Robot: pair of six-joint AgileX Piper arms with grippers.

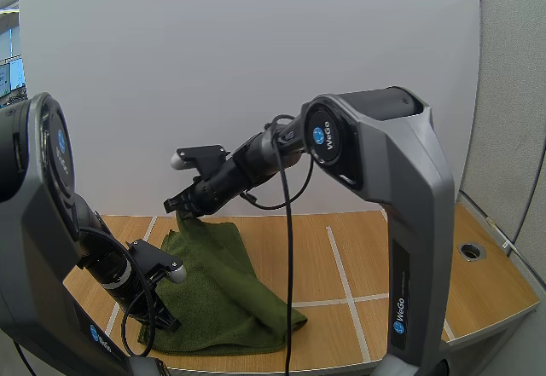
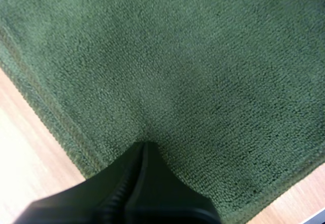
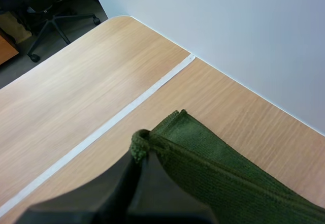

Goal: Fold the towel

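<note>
A dark green towel (image 1: 223, 295) lies rumpled on the wooden table (image 1: 409, 257), toward its left side. My right gripper (image 1: 182, 211) is shut on a corner of the towel above its far left one and holds it lifted off the table, so the cloth slopes down from it. In the right wrist view the corner (image 3: 144, 142) is bunched between the tips of my right gripper (image 3: 140, 154). My left gripper (image 1: 167, 318) is low at the towel's near left edge. In the left wrist view its fingers (image 2: 144, 148) lie together on the towel (image 2: 203, 82), which puckers at their tips.
White tape lines (image 1: 341, 265) mark the tabletop, and one tape line (image 3: 127, 109) runs just beyond the lifted corner. A round cable hole (image 1: 472, 251) sits at the table's right. A white wall panel (image 1: 256, 69) stands along the far edge.
</note>
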